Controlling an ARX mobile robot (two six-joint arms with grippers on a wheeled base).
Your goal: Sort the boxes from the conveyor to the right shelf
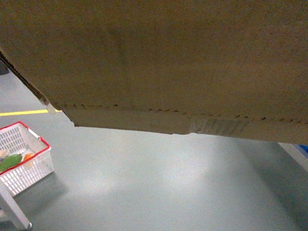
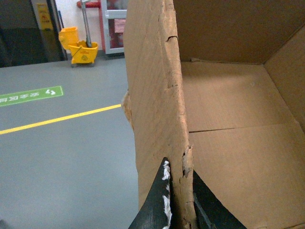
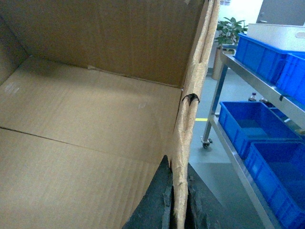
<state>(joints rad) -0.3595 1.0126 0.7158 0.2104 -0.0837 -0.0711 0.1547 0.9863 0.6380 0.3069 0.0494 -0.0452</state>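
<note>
Head view shows the box (image 1: pixel 159 62) filling the upper frame from 9 to 3 o'clock, lifted clear of the grey floor (image 1: pixel 159 187), its taped bottom edge facing the camera. At 8 o'clock sits a white basket (image 1: pixel 24 154) with a red rim, on the floor.

Left wrist view: the left gripper (image 2: pixel 178 200) has its dark jaws clamped on the box's torn left wall, one inside, one outside. A yellow mop bucket (image 2: pixel 81 47) stands at 11 o'clock, with a yellow floor line (image 2: pixel 57 119) at 9 o'clock.

Right wrist view: the right gripper (image 3: pixel 177 202) has its jaws clamped on the right wall the same way. At 3 o'clock the shelf (image 3: pixel 238 162) holds blue crates (image 3: pixel 276 176).

Risks, as judgement: the pinched rim is ragged and already split near both grips, so the cardboard could tear or slide out if the arms pull apart or tilt unevenly. The box also blocks most of the head camera, so the shelf could be struck or missed during placement, and the crates already on it may leave little room.

Hidden: the conveyor is not visible. Both grippers show only their tips. The basket's contents are blurred.
</note>
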